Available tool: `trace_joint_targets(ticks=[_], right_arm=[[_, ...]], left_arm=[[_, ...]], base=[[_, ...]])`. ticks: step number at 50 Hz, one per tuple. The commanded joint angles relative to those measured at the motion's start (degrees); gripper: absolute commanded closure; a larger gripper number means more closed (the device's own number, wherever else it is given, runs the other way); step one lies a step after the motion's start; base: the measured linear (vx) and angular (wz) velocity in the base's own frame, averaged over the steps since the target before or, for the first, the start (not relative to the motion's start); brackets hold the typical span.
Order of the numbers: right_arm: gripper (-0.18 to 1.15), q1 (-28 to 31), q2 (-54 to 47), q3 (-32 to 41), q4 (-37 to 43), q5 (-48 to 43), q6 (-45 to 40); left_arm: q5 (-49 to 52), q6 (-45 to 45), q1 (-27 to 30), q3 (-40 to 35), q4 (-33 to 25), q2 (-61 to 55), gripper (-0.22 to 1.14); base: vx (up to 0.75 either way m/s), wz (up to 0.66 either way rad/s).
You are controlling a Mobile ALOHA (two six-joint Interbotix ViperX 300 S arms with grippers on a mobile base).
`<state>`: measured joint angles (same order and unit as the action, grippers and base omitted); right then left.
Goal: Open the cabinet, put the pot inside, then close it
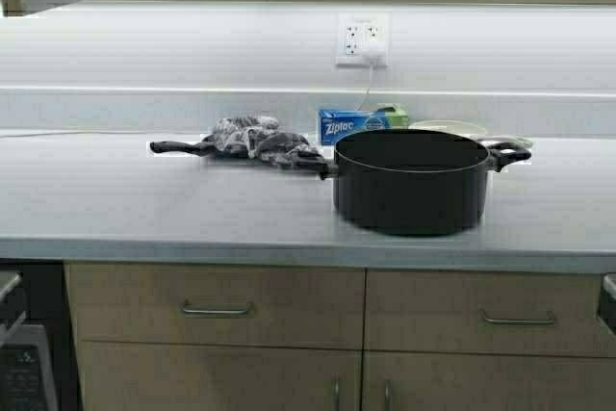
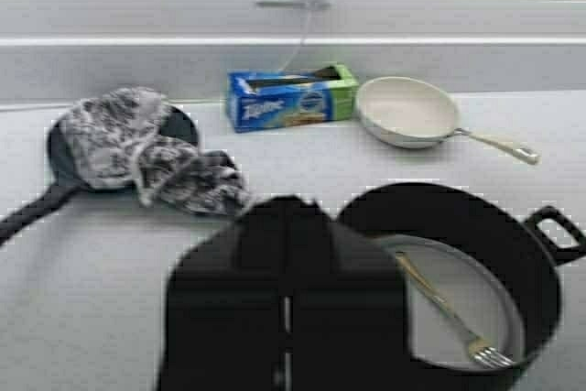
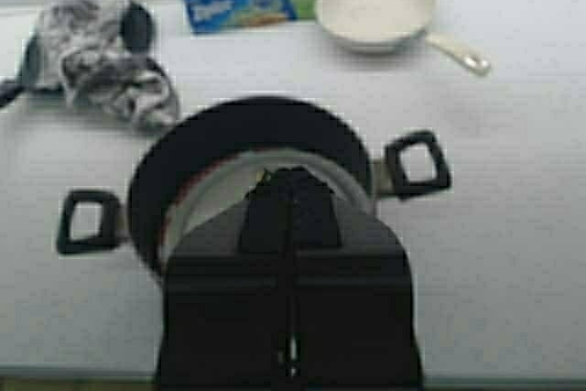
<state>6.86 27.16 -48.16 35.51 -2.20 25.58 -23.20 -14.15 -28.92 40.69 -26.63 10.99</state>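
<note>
Jaws of both grippers appear pressed together, empty: the left gripper (image 2: 286,304) and right gripper (image 3: 291,318) hover away from the pot. On the grey counter (image 1: 144,204) stands the black pot (image 1: 411,180), a fork (image 2: 449,313) inside it. Behind lie a cloth-draped pan (image 1: 252,141), a Ziploc box (image 1: 354,125) and a cream frying pan (image 2: 407,112).

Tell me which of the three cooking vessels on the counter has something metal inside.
The pot: a fork lies in it. The black long-handled pan holds only a grey cloth; the cream frying pan is empty.
</note>
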Motion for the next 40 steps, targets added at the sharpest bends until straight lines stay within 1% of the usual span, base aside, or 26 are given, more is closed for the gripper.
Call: trace_joint_targets(ticks=[1,4,5,6,8,10,12,15,17,19,21,25,28,32,40], right_arm=[[0.68,0.70,2.29,-2.99,1.58,-2.20,-7.47],[0.47,2.29,3.16,-5.80,1.32,-4.57,-11.34],[0.38,2.90,3.43,-6.77,1.32,-5.71,-12.74],[0.26,3.96,3.69,-8.26,1.32,-7.03,-14.41],[0.12,5.45,3.96,-10.28,1.32,-9.14,-16.70],[-0.01,7.12,4.13,-12.13,1.32,-10.99,-18.98],[-0.07,9.05,4.13,-13.89,1.14,-13.36,-21.45],[-0.07,11.25,3.96,-17.31,0.79,-18.54,-24.87],[-0.06,11.87,3.60,-19.51,0.35,-22.68,-27.25],[-0.06,12.04,3.43,-21.45,-0.35,-26.10,-29.36],[-0.06,11.95,3.16,-23.03,-1.41,-28.83,-31.29],[-0.06,11.95,2.72,-24.35,-4.22,-30.06,-33.93],[-0.06,11.95,2.46,-24.79,-5.01,-30.06,-35.07],[-0.06,11.95,1.23,-26.46,-4.39,-30.94,-36.74],[-0.06,11.95,-3.52,-28.92,-5.10,-37.53,-39.73]], left_arm=[[-2.99,5.19,-3.52,1.67,0.53,0.18,0.77],[-6.59,8.44,-5.27,3.96,1.93,-0.44,0.64],[-8.17,9.58,-5.80,4.75,2.55,-0.79,0.59],[-10.02,10.63,-6.33,5.62,3.16,-1.23,0.53],[-13.71,13.18,-7.03,7.47,4.39,-2.11,0.40],[-17.75,16.17,-7.38,9.32,5.19,-3.34,0.27],[-21.97,19.78,-7.47,11.16,6.33,-4.66,0.15],[-28.21,26.72,-7.47,13.89,7.73,-7.21,-0.02],[-31.90,31.99,-7.47,15.47,8.53,-9.58,-0.10],[-35.33,37.27,-7.47,16.61,9.40,-11.87,-0.13],[-39.11,43.24,-7.47,17.49,10.72,-14.68,-0.12],[-43.95,50.36,-7.47,17.93,12.92,-19.07,-0.11],[-46.58,52.91,-7.47,17.67,14.06,-21.88,-0.11],[-49.22,53.79,-7.47,17.58,14.41,-24.35,-0.11],[-51.24,54.40,-7.47,18.02,14.41,-27.16,-0.11]], base=[[0.00,0.00],[0.00,0.00],[0.01,0.01],[0.01,0.01],[0.01,0.01],[0.01,0.01],[0.01,0.01],[0.01,0.01],[0.01,0.01],[0.01,0.00],[0.01,0.01],[0.01,0.00],[0.01,-0.02],[0.02,-0.03],[0.10,-0.03]])
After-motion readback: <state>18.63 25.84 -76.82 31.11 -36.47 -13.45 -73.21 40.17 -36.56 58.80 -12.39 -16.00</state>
